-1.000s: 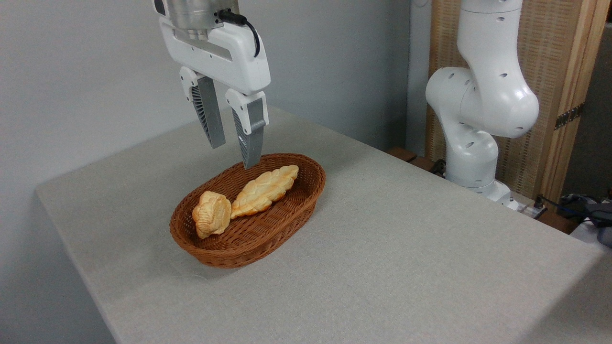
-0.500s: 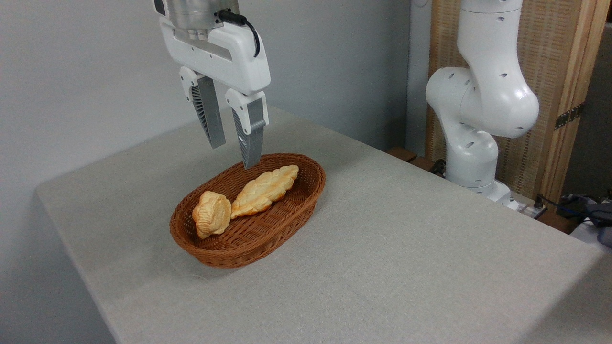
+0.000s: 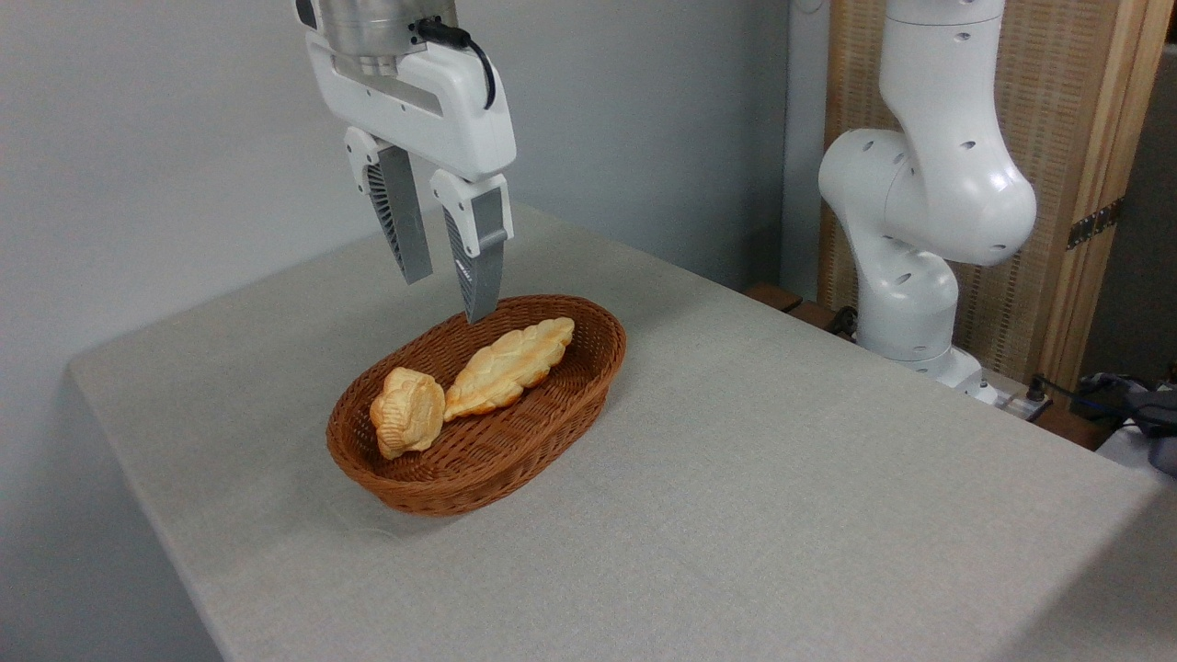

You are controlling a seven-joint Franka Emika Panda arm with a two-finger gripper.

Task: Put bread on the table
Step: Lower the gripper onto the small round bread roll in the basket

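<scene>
Camera view from where I'm standing: the gripper (image 3: pixel 448 296) hangs above the far rim of the wicker basket (image 3: pixel 478 478), fingers spread all the way apart with nothing between them. The bread (image 3: pixel 407 411), that lumpy little golden bun, sits inside the basket at about 8 o'clock from its middle, touching the tip of the longer braided loaf (image 3: pixel 508 366), which runs off toward 2 o'clock. None of it is out on the table (image 3: pixel 782 478) yet. My guess is the bun's very light and probably a bit squashy or hollow, so no need to clamp hard. I'd pinch it across its narrower sides, coming straight down, and keep the far finger clear of the loaf since the two are snug together. The ridges should give decent grip.
</scene>
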